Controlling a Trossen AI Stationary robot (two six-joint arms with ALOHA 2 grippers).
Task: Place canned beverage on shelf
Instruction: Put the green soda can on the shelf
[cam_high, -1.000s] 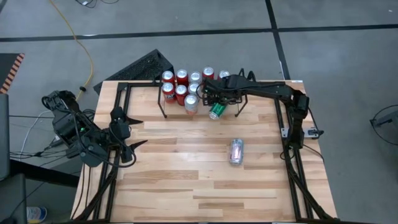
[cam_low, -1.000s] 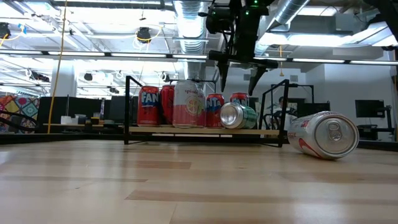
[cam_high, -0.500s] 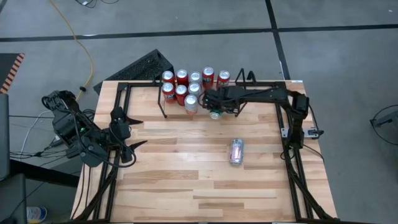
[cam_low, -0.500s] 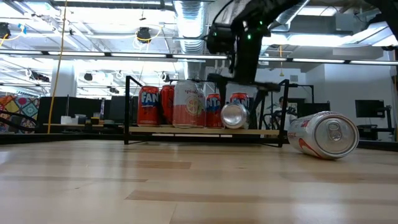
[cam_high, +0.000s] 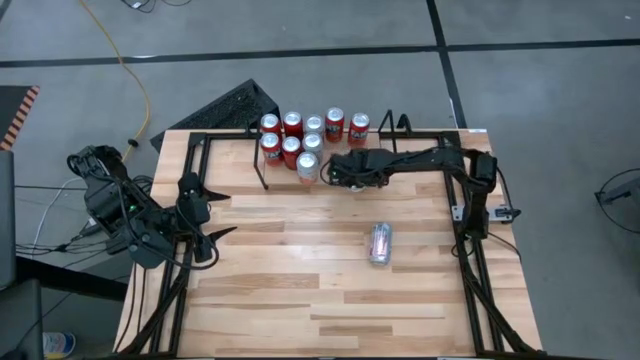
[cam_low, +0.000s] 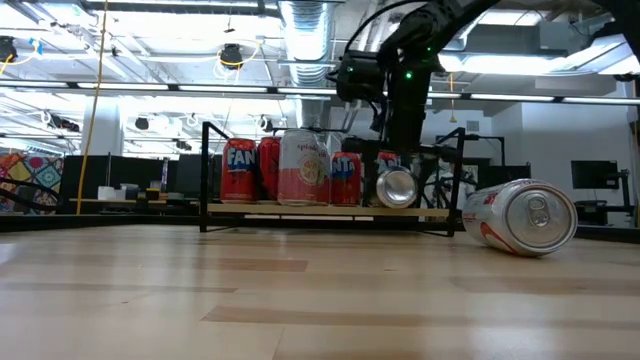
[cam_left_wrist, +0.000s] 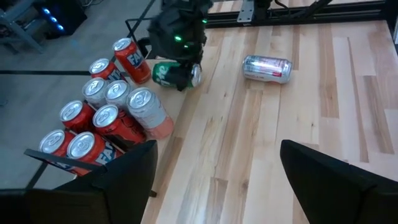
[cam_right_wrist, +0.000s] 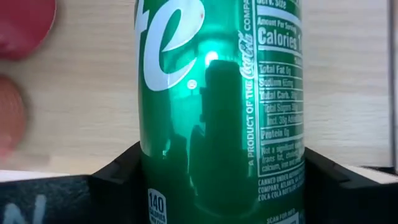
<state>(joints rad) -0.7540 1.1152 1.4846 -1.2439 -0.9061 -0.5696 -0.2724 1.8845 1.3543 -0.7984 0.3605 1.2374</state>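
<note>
Nearest you, the pink can (cam_high: 380, 242) lies untouched mid-table (cam_high: 300, 280), and your left pincer (cam_high: 205, 232) waits wide apart at the left edge. Farther back, your right pincer (cam_high: 343, 172) has dropped over the lying green can (cam_left_wrist: 176, 73) at the shelf's (cam_low: 300, 212) front edge, closing on its sides; not yet upright.

One camera looks straight down on the whole surface (cam_high: 300, 260), one sits low looking across it at the shelf (cam_low: 215, 170), and the right wrist one is pressed close to the green can (cam_right_wrist: 217, 106) both see.
</note>
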